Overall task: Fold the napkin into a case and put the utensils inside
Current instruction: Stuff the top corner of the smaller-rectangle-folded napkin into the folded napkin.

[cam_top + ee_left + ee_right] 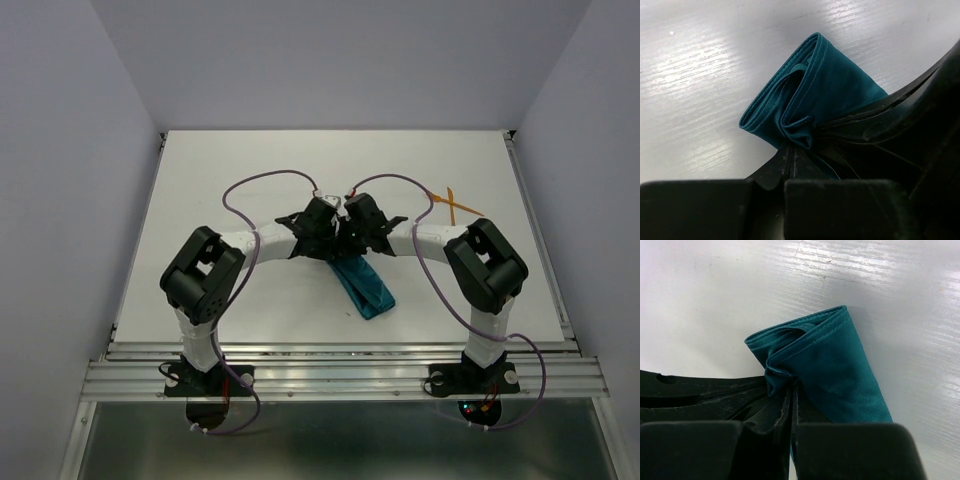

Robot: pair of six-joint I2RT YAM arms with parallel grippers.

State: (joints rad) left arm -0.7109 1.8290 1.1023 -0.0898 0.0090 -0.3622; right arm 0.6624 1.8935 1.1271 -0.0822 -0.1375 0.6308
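Observation:
The teal napkin (364,288) lies as a narrow folded strip on the white table, running from under the two grippers toward the near edge. My left gripper (322,232) is shut on a bunched edge of the napkin (810,95) at its far end. My right gripper (358,230) is shut on the same end of the napkin (835,365), right beside the left one. The layers gape a little near the pinch. Two orange utensils (455,206) lie crossed on the table at the far right, apart from both grippers.
The white table (230,180) has raised metal rails along its near edge (340,372) and right side (545,250). Purple cables loop above both forearms. Grey walls close in the far side and both flanks.

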